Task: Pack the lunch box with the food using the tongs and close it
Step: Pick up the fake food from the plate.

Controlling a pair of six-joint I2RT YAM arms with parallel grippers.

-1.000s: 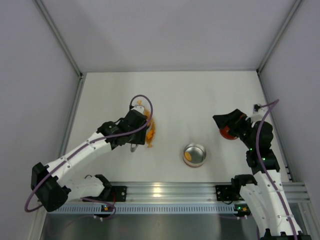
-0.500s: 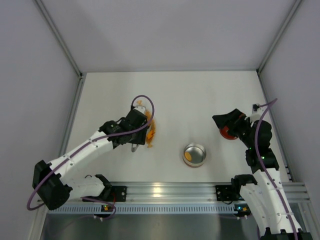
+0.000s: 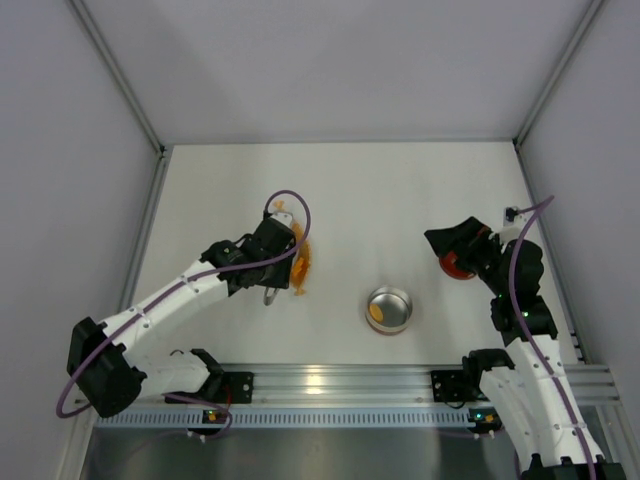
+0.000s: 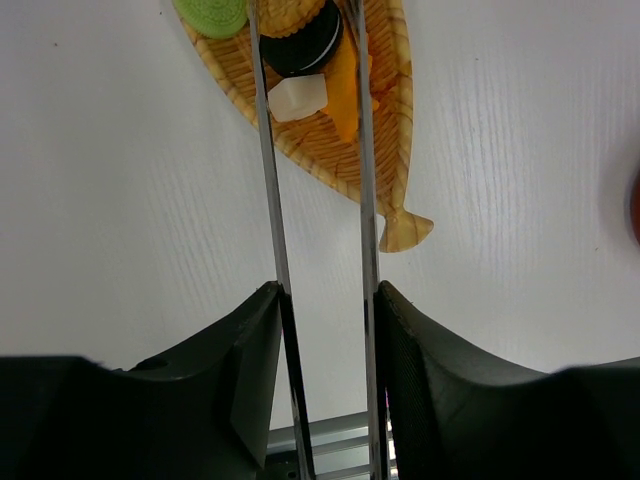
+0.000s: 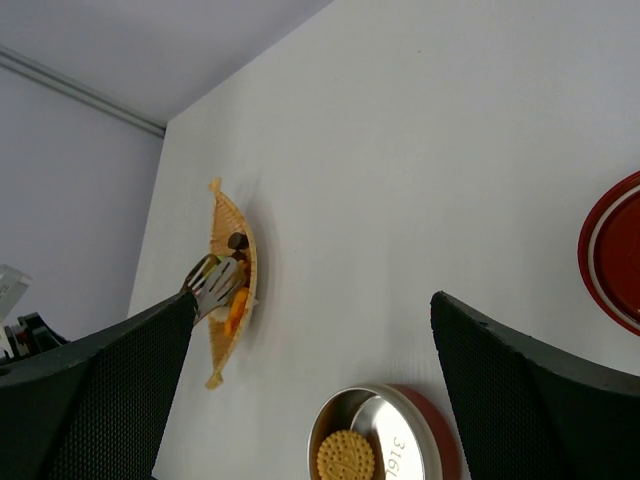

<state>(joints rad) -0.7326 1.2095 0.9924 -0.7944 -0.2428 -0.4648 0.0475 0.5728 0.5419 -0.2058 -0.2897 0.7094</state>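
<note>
the left gripper [image 4: 325, 295] is clamped on the tongs [image 4: 272, 200], its black fingers [image 4: 250, 370] pressed against the outside of both slim arms. the tongs reach out over a boat-shaped woven tray [image 4: 392, 150] that lies left of the middle of the table [image 3: 400, 190]. their two arms run either side of a dark sandwich cookie [image 4: 300, 48] on the tray; whether they pinch it i cannot tell. a green piece [image 4: 210, 12], a white cube [image 4: 297, 97] and an orange piece [image 4: 347, 85] lie beside it.

the lunch box [image 3: 388, 308] sits uncovered near the table's near edge, a little right of centre, with one round tan biscuit [image 5: 345, 455] inside. its red lid [image 5: 612, 258] lies apart, near the right edge. the right gripper [image 5: 312, 300] hangs by the lid with jaws spread wide, touching nothing.
</note>
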